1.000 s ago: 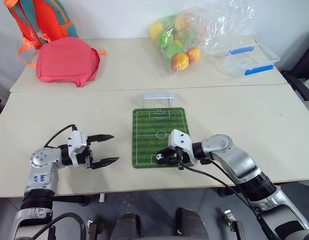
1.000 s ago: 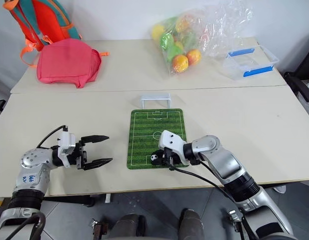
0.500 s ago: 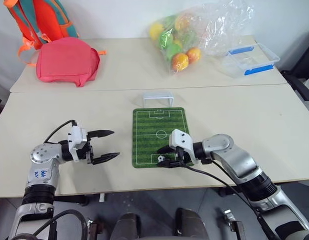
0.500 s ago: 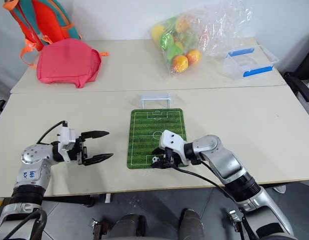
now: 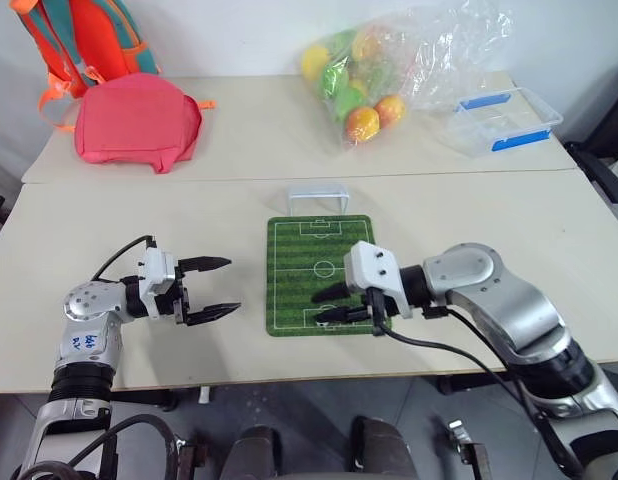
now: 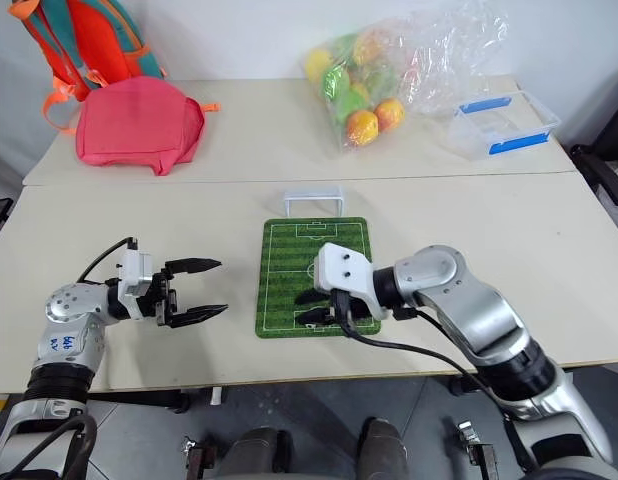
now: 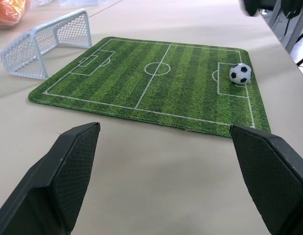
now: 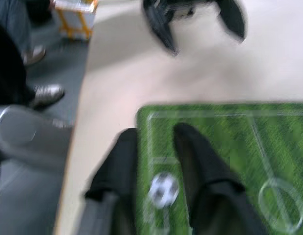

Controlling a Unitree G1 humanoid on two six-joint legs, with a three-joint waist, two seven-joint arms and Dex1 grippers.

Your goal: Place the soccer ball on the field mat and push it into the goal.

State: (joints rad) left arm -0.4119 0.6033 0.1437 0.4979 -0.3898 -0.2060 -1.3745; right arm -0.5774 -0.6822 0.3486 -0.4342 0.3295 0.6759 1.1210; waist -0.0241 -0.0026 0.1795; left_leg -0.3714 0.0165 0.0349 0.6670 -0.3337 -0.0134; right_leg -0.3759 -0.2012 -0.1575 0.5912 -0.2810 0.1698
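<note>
The first half of the task looks done: the soccer ball [image 7: 239,73] lies free on the field mat [image 7: 156,83], on the pitch line of the penalty box at the end nearest the robot, far from the goal [image 7: 46,41]. The goal stands on the table [image 5: 509,225] just past the mat's opposite end, its mouth facing down the pitch. The right gripper [image 5: 332,302] hangs over the near end of the mat with the ball beneath it, and in its own wrist view its two fingers [image 8: 198,166] stand a little apart with the ball seen in the gap between them, lying on the turf and not pinched, so I judge the ball to be released. The left gripper [image 5: 217,287] hovers over bare table well to the left of the mat, its fingers spread wide and holding nothing. What is left is the push: the ball must be rolled the whole length of the pitch, across the centre circle, and into the goal, and it looks roughly in line with the goal mouth, so a straight nudge should serve
</note>
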